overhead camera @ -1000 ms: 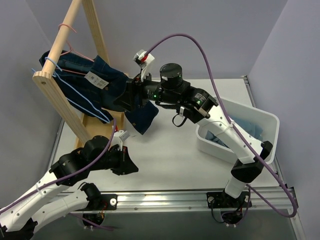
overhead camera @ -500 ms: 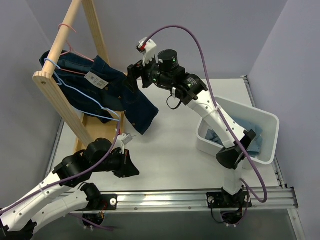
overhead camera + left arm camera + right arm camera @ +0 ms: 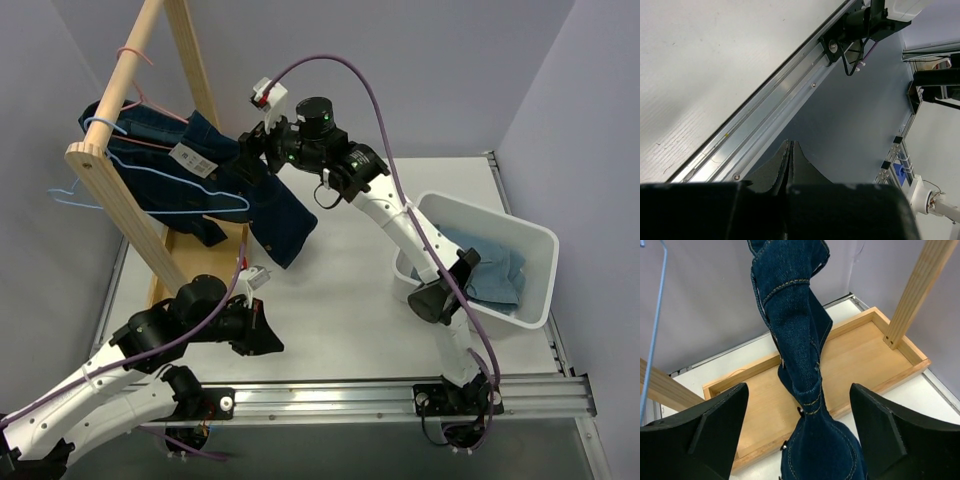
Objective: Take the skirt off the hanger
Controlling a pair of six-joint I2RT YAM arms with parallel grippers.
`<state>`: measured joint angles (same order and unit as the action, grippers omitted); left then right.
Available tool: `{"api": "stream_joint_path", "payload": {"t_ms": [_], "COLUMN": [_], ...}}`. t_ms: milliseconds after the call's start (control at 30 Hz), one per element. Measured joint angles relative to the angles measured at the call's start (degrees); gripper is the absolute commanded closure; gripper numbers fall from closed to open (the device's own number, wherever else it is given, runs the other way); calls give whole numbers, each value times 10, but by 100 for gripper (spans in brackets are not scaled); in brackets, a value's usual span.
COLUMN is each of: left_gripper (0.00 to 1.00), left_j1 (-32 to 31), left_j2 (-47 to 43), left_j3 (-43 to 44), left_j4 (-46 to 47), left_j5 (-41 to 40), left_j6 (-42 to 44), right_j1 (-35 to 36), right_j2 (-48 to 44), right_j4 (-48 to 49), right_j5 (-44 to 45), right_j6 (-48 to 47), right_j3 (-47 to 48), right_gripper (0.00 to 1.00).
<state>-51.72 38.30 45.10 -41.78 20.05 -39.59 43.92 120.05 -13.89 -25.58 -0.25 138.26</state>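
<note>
A dark blue denim skirt [image 3: 285, 222] hangs from a pink wire hanger [image 3: 150, 178] on the wooden rack's rail [image 3: 125, 70]. My right gripper [image 3: 252, 152] is up against the skirt's upper right part. In the right wrist view it [image 3: 799, 390] is open wide, with the twisted skirt [image 3: 795, 315] hanging between the fingers and touching neither. A blue hanger wire [image 3: 655, 315] shows at the far left. My left gripper [image 3: 268, 340] is low over the table near its front and is shut and empty [image 3: 790, 145].
The rack stands on a wooden tray base [image 3: 195, 255], also seen under the skirt [image 3: 860, 355], with an upright post [image 3: 912, 290]. A white bin [image 3: 535, 245] at the right holds a light blue cloth [image 3: 490, 270]. A metal rail [image 3: 790, 95] runs along the table's front edge.
My right gripper has let go of the skirt, opened, and moved down and left toward the rack. The blue hanger has swung out to the left. The left arm has barely moved.
</note>
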Motion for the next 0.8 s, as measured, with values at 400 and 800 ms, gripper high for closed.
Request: {"api": "stream_joint_path", "payload": {"t_ms": [400,800], "left_gripper": [98,98], "left_j1": [0,0], "left_j2": [-7,-10], "left_j3": [0,0], "left_j4": [1,1], "left_j5": [4,4], "left_j6": [-1,-2], "right_j1": [2,8], "right_j2": [45,45], "right_j4": [37,64], "right_j5": [-45,-77], "right_j6": [3,37], "right_j3": [14,17], "right_gripper": [100,100]}}
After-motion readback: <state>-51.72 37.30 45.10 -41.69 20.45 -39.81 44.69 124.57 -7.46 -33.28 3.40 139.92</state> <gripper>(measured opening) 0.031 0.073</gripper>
